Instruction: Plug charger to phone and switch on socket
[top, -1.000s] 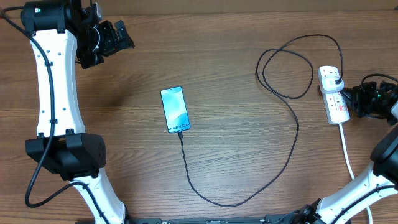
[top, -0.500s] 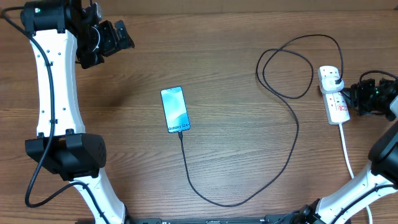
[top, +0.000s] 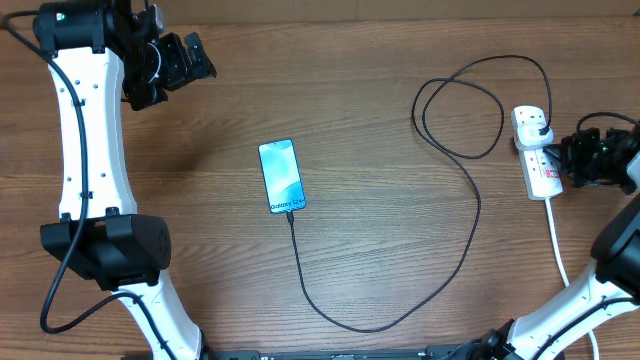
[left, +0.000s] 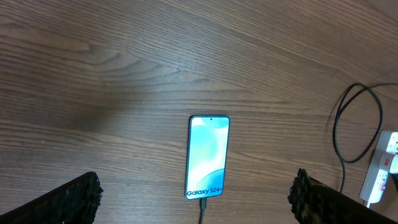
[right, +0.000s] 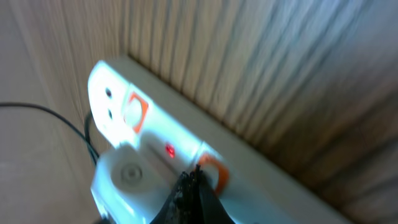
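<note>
Wooden table (top: 350, 100) surface carries all task items. Phone (top: 281, 176) lies flat near the table centre, screen lit blue with a white text band at its near end. Charger (top: 470, 230) connector tip sits in the port at that end; the black cable runs toward the near edge, curves right, rises, forms one loop and ends in a white plug (top: 541, 129) seated in the socket (top: 537, 152). Socket lies at the right side of the table, well apart from the phone, with its white cord (top: 556, 240) leading to the near edge. Left gripper (top: 188, 60) hangs over the far left corner, jaws fully released, holding nothing. Right gripper (top: 572, 158) is at the right edge of the socket, jaws clenched with nothing between them; in the right wrist view its tip (right: 189, 193) is over the strip just beside an orange switch (right: 211, 171), and a small red light (right: 169, 150) shows nearby; contact cannot be told
</note>
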